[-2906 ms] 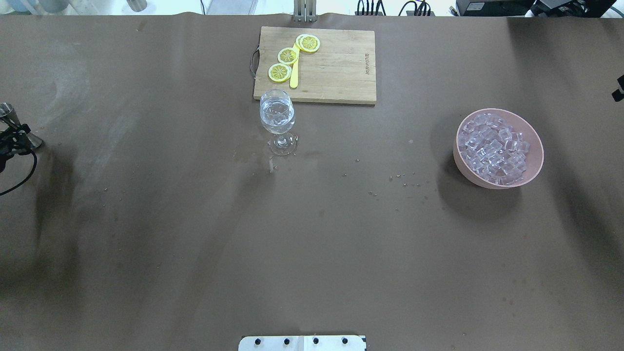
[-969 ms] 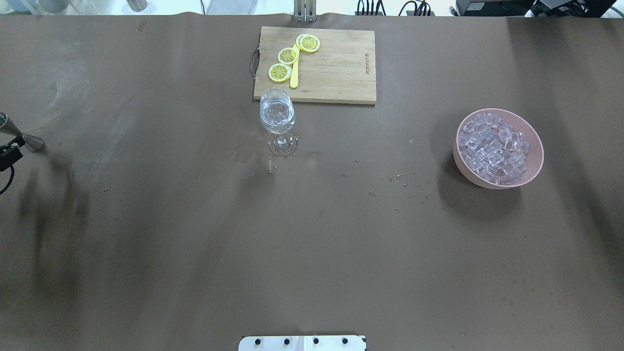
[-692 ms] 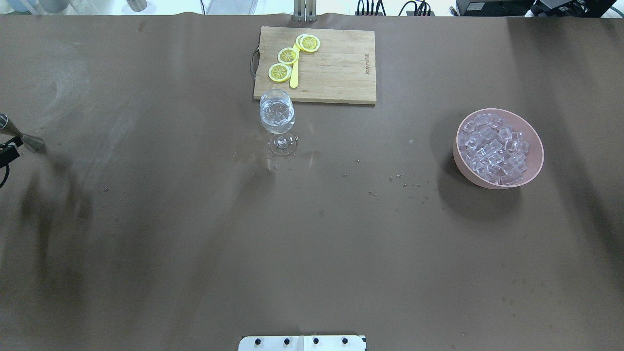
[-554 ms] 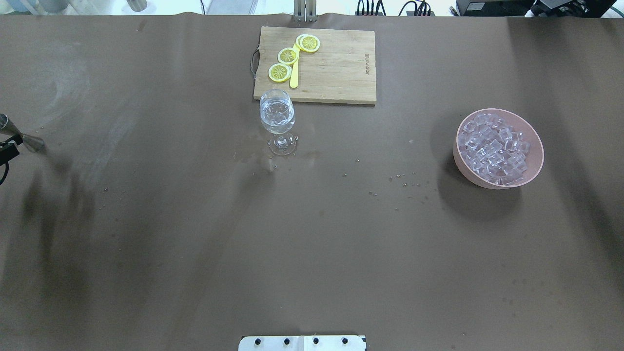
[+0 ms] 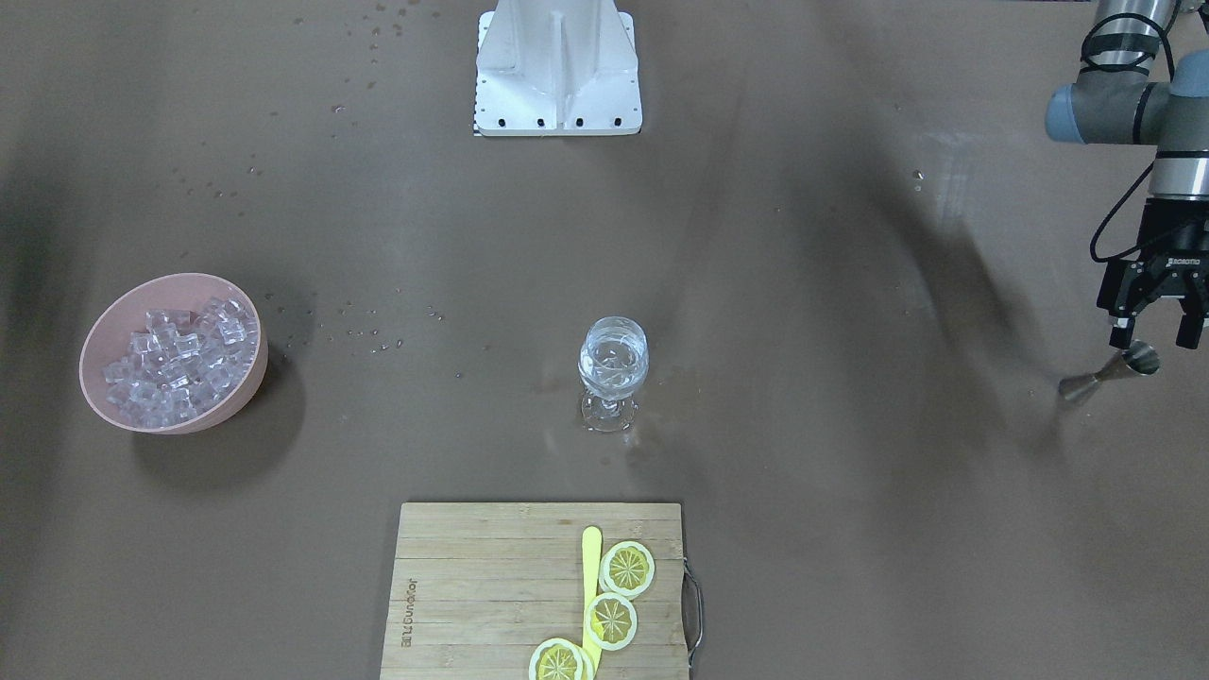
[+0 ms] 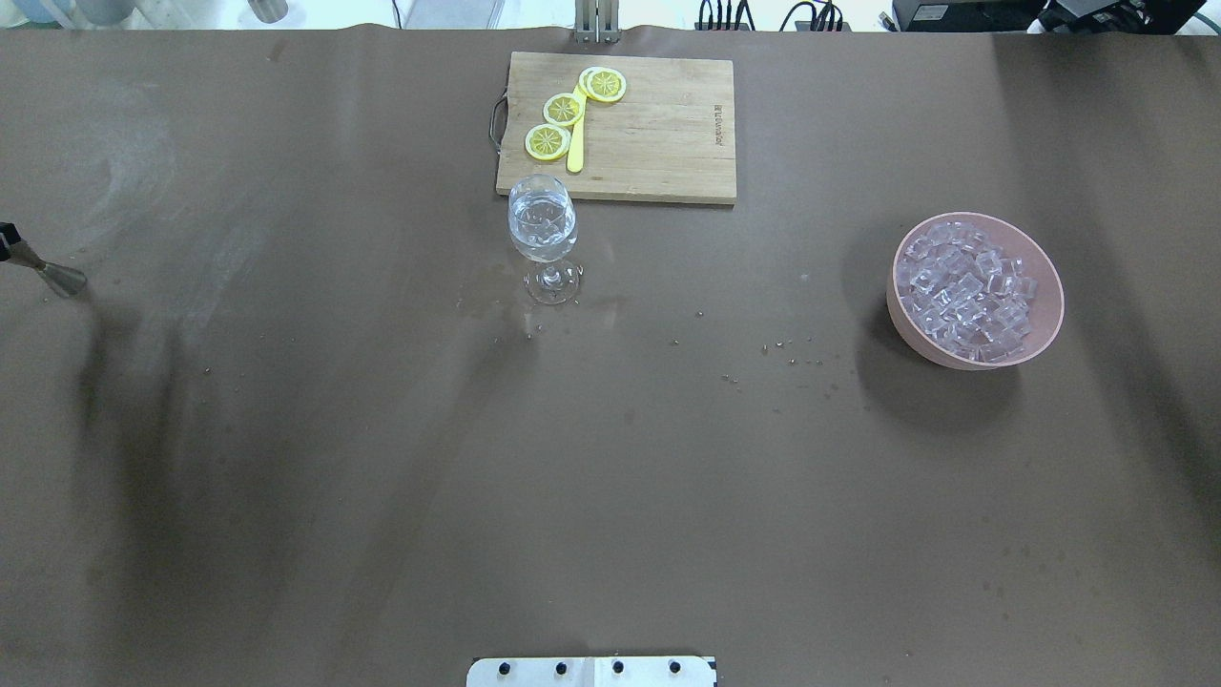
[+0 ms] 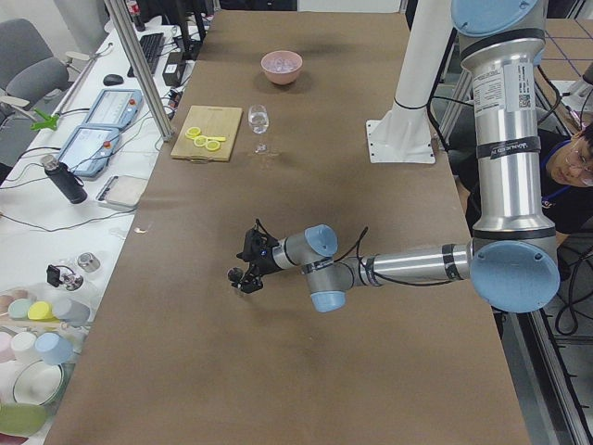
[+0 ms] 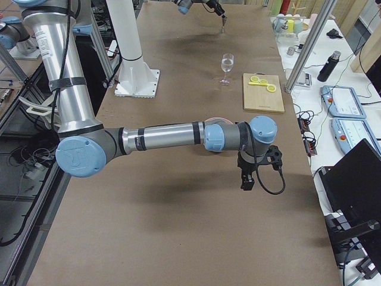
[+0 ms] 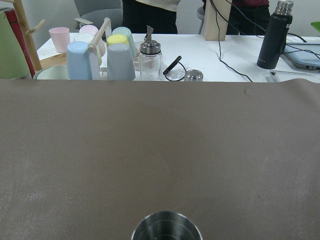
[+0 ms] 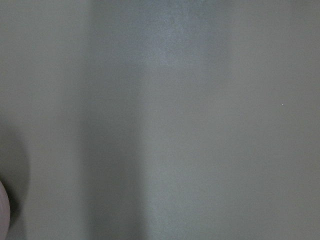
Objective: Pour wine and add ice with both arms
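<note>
Fingers (image 5: 1122, 321) of our left gripper (image 5: 1152, 338) stand spread, empty, just above the small steel hourglass jigger (image 5: 1107, 371), which we judge parked well clear of the clear stemmed wine glass (image 5: 614, 364). Our right gripper (image 8: 247, 180) hangs open and empty. Clear ice cubes (image 5: 179, 354) heap in the round pink bowl (image 5: 241, 392); some seem to sit in the glass.

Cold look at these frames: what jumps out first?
The pink bowl heaped with ice on the robot's right side, then the wine glass in the middle with cubes inside, near the cutting board with lemon slices. Far out on the robot's left, the left gripper hangs open over a small metal measuring cup.
</note>
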